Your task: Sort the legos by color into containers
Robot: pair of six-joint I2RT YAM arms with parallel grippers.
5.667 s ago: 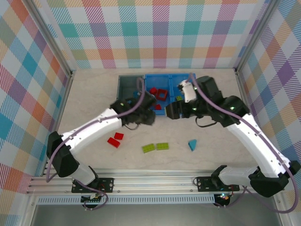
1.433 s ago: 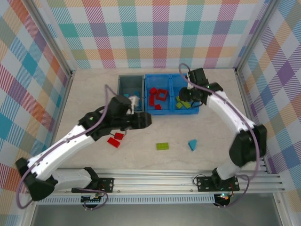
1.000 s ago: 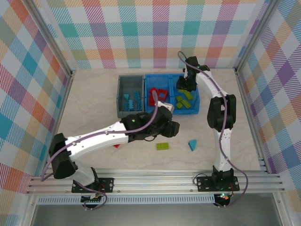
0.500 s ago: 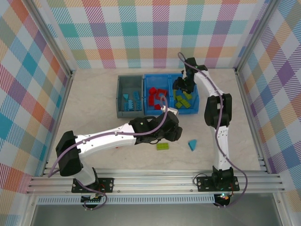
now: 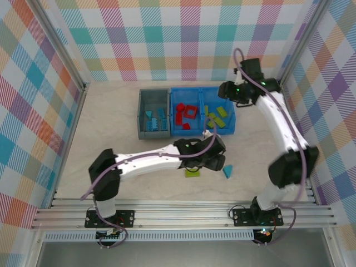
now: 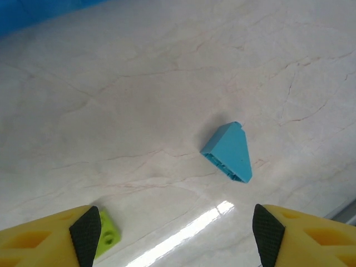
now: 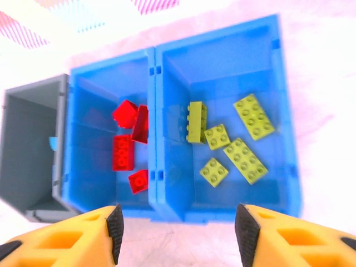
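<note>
1. The left gripper (image 6: 177, 238) hangs spread and empty low over the table. The blue wedge (image 6: 228, 158) lies ahead between its fingers, and a loose green brick (image 6: 108, 236) sits beside one fingertip.
2. The right gripper (image 7: 178, 227) is parted and empty above the blue bin (image 7: 285, 111).
3. Already sorted: red bricks (image 7: 128, 150) in one compartment, green bricks (image 7: 239, 144) in the other, and blue pieces (image 5: 156, 118) in the grey bin (image 5: 141, 114).
4. Visibly left to sort: the wedge and the loose green brick.
</note>
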